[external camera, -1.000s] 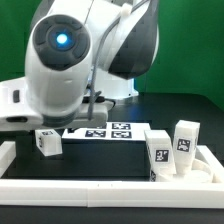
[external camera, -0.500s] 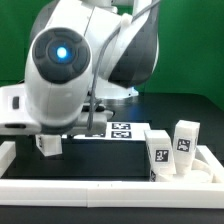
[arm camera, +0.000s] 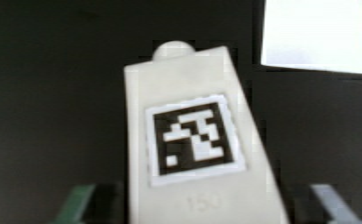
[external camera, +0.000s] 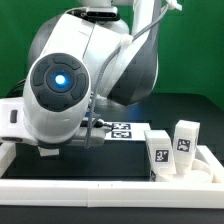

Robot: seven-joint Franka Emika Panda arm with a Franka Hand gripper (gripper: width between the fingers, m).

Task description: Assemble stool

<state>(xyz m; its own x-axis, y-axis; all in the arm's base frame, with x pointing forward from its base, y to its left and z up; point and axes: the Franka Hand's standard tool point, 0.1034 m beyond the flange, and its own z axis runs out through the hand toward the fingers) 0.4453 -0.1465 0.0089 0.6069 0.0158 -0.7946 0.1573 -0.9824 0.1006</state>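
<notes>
While the arm [external camera: 85, 85] bends low over the exterior view's left side of the black bench [external camera: 190, 110], its bulk hides the jaws and whatever sits beneath them from that camera. From the wrist view, a chunky white stool leg [arm camera: 192, 130] lies right under the camera, lengthwise between the two dark fingertips [arm camera: 93, 199], its black-and-white tag [arm camera: 190, 138] facing up and a small peg at its far end. The jaws are spread, one fingertip on each side of the leg, with a gap showing between each tip and the white plastic; they are not pinching it. A corner of the marker board [arm camera: 324, 35] shows beyond the leg, apart from it.

In the exterior view, two more legs [external camera: 171, 148] stand upright close together on the right, just behind the long white rail [external camera: 110, 183] that runs across the front. The marker board [external camera: 120, 131] lies flat on the bench between the arm and those two legs.
</notes>
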